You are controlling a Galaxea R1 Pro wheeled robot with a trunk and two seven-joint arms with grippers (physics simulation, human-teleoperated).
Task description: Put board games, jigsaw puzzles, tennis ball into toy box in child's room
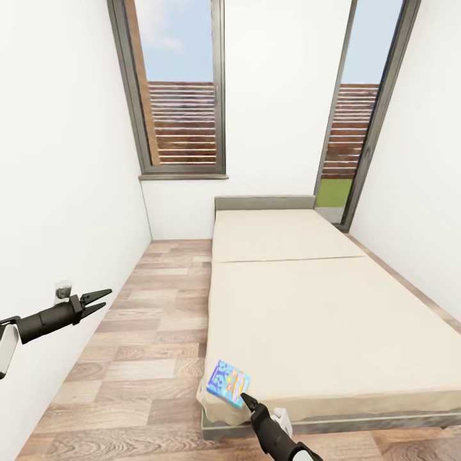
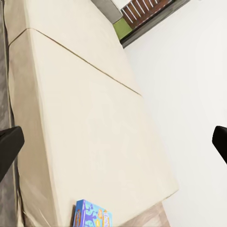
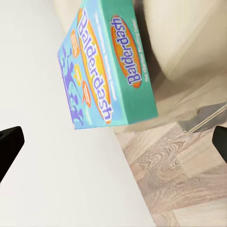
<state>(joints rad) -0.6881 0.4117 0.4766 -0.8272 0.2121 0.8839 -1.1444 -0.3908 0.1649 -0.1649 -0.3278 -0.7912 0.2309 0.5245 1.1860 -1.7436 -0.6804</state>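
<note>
I had the robot standing at the foot of the bed (image 1: pixel 333 320), and the blue board game (image 1: pixel 229 382) lay at the near corner of the mattress, partly over the edge. In the right wrist view the same box (image 3: pixel 101 71) showed its cover and its green side with the word "Balderdash", and it sat ahead of the claw, between the two finger tips but not touched by them. The right claw (image 1: pixel 246 400) was just beside the box, its tip almost at the lower edge; in the wrist view the fingers (image 3: pixel 9 146) stood wide apart, so I judged it open and empty. The left claw (image 1: pixel 96 301) hung over the wood floor (image 1: pixel 147 333) near the white wall, well apart from the bed, also open and holding nothing. I saw only this one game on the mattress; the toy box and the table were not before me. My worry was the corner: the box hung a little over the edge, so if I pushed forward with one finger against its side instead of closing around it, it could tip and slide down to the floor. Also the box is thin and flat, so a grip too near its edge could let it turn or slip out when lifted.
</note>
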